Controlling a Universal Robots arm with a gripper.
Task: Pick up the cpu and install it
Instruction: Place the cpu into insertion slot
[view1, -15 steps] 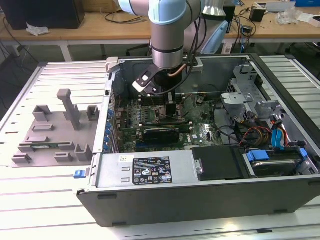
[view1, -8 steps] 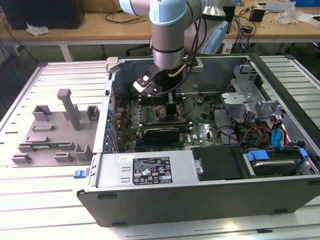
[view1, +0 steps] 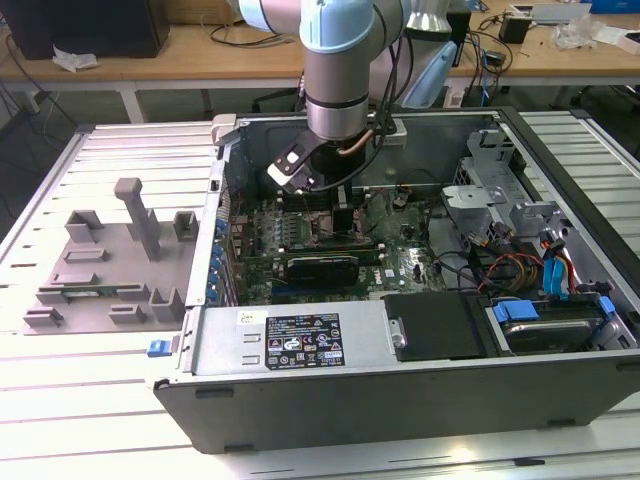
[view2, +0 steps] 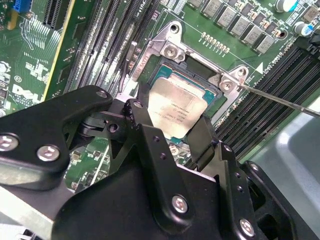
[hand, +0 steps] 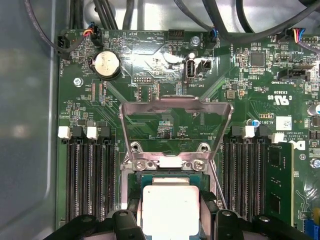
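Open computer case (view1: 300, 395), motherboard socket (view2: 172, 50): gripper (view2: 173, 121) clamps the square cpu (view2: 176, 102) by opposite edges, chip flat, metal plate upward, over socket.

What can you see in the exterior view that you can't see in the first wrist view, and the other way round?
Exterior view: the whole open computer case, the robot arm reaching down into it, and a grey parts tray on the exterior view's left.
First wrist view: up close, the silvery cpu gripped by the end effector at the open socket, the lifted metal socket frame, and a round coin battery.
Both: the green motherboard and the end effector.
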